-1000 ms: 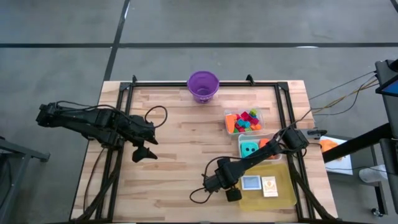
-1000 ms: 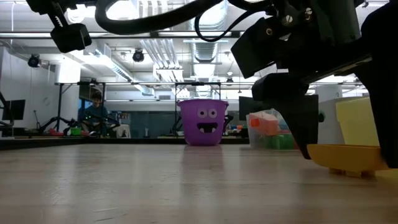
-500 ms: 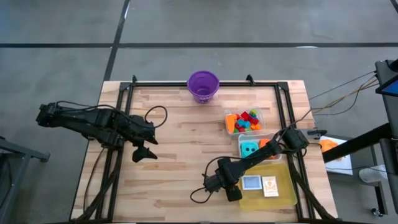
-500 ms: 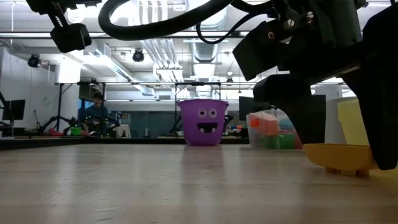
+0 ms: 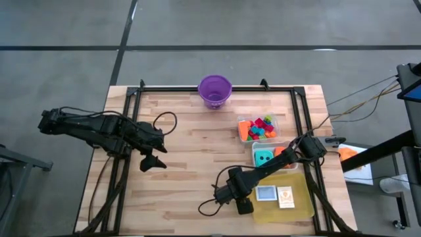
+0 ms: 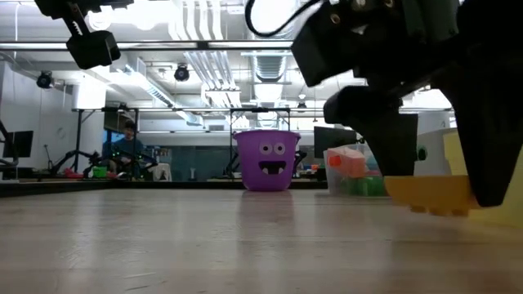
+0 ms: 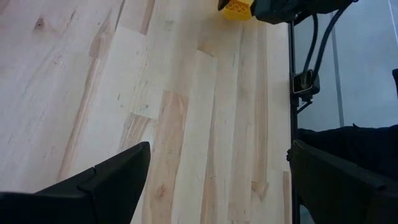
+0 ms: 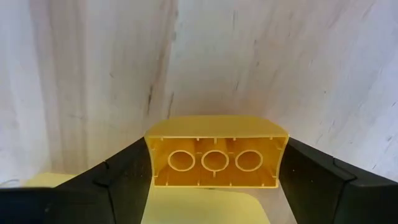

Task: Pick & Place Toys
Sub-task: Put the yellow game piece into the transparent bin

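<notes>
Wooden table is carrying a purple bucket with a face at its far edge, two clear tubs of toys and a yellow tray. Left gripper is hanging with fingers apart. Right gripper is squeezing a yellow block just off the wood beside the tray. No writing is showing

This is a robotics lab or workshop hall. The low view looks across a wooden butcher-block surface into a large open room with exposed ceiling ducts, strip lights, tripods and equipment benches, where a person sits at a workstation. From above, the surface stands on a bare grey concrete floor, framed by a black metal rig with cables trailing off.
</notes>
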You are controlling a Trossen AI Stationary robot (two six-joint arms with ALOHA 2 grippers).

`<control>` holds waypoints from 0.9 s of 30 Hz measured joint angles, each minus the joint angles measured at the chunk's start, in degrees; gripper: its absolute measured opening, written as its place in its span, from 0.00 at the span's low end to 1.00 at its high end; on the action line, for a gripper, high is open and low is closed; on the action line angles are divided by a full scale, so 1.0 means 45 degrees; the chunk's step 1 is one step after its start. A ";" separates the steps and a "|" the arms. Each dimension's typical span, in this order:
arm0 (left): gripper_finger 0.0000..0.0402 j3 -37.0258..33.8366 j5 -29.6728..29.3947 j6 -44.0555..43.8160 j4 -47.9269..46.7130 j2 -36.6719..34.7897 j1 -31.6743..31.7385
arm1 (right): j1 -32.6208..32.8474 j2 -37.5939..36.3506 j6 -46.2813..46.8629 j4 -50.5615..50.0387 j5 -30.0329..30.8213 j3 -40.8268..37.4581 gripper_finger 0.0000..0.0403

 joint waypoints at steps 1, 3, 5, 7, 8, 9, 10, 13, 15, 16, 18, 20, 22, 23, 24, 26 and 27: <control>0.93 0.0000 0.0000 0.0000 0.0000 0.0003 -0.0004 | 0.0000 0.0000 0.0007 -0.0003 -0.0001 0.0070 0.71; 0.93 0.0000 0.0000 0.0000 0.0000 0.0004 0.0000 | 0.0000 0.0000 0.0137 -0.0003 -0.0010 0.0198 0.71; 0.93 0.0000 0.0000 0.0000 0.0000 0.0001 0.0000 | 0.0000 -0.0008 0.0342 0.0001 -0.0029 0.0296 0.70; 0.93 0.0000 0.0000 0.0000 0.0000 0.0003 -0.0002 | 0.0000 -0.0048 0.0529 0.0002 -0.0029 0.0358 0.70; 0.93 0.0000 0.0000 0.0000 0.0000 -0.0001 0.0000 | -0.0003 -0.0083 0.0661 0.0003 -0.0024 0.0392 0.70; 0.93 0.0000 0.0000 0.0000 0.0000 0.0004 0.0000 | -0.0019 -0.0110 0.0754 0.0005 -0.0024 0.0450 0.70; 0.93 0.0000 0.0000 0.0000 0.0000 0.0004 0.0000 | -0.0027 -0.0160 0.0849 0.0033 -0.0022 0.0503 0.70; 0.93 0.0000 0.0000 0.0000 0.0000 0.0000 -0.0001 | -0.0064 -0.0373 0.1158 0.0131 0.0028 0.0583 0.70; 0.93 0.0000 0.0000 0.0000 0.0000 0.0001 0.0000 | -0.0111 -0.0551 0.1401 0.0221 0.0125 0.0634 0.70; 0.93 0.0000 0.0000 0.0000 0.0000 0.0001 -0.0002 | -0.0165 -0.0631 0.1479 0.0206 0.0183 0.0655 0.70; 0.93 0.0000 0.0000 -0.0002 0.0000 0.0004 -0.0001 | -0.0249 -0.0870 0.1624 0.0191 0.0427 0.0678 0.70; 0.93 0.0000 0.0000 -0.0005 0.0000 -0.0001 0.0000 | -0.0367 -0.1142 0.1739 0.0196 0.0654 0.0673 0.70; 0.93 0.0000 0.0001 -0.0068 0.0000 0.0004 -0.0005 | -0.0515 -0.1526 0.1929 0.0191 0.0904 0.0586 0.70; 0.93 0.0000 0.0005 -0.0103 0.0000 0.0002 -0.0003 | -0.0608 -0.1685 0.2062 0.0148 0.1054 0.0558 0.70; 0.93 0.0000 0.0004 -0.0147 0.0002 -0.0001 -0.0002 | -0.0716 -0.1872 0.2158 0.0148 0.1220 0.0527 0.70; 0.93 0.0000 0.0000 -0.0265 0.0000 0.0004 -0.0004 | -0.0933 -0.2272 0.2312 0.0129 0.1613 0.0419 0.70; 0.93 0.0000 0.0005 -0.0303 0.0000 -0.0001 0.0000 | -0.1058 -0.2487 0.2396 0.0132 0.1807 0.0362 0.70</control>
